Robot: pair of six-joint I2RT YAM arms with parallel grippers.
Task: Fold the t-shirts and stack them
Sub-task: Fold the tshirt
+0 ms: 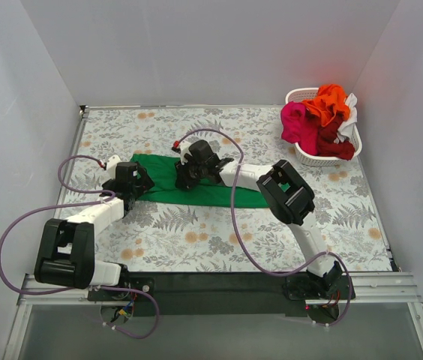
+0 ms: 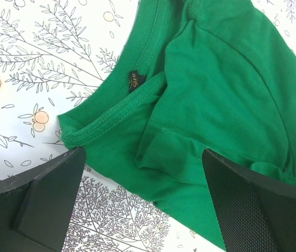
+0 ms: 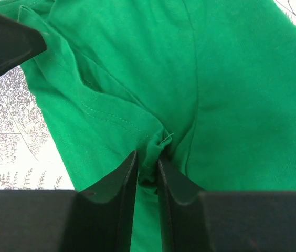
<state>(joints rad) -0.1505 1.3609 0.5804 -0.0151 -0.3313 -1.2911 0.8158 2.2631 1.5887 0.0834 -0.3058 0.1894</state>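
The green t-shirt [image 3: 216, 79] is pinched by the right gripper [image 3: 147, 164]. The left gripper [image 2: 143, 168] is spread wide above it, seemingly empty.

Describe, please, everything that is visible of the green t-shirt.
The green t-shirt is plain, soft knit cloth by its look. It lies on the flower-patterned table, folded into a long narrow strip, slightly wrinkled. Its ribbed collar, with a small dark label inside, is at the left end, where a sleeve lies folded over the body. The right gripper is shut on a pinch of cloth left of the strip's middle. The left gripper is open over the collar end; contact cannot be told.
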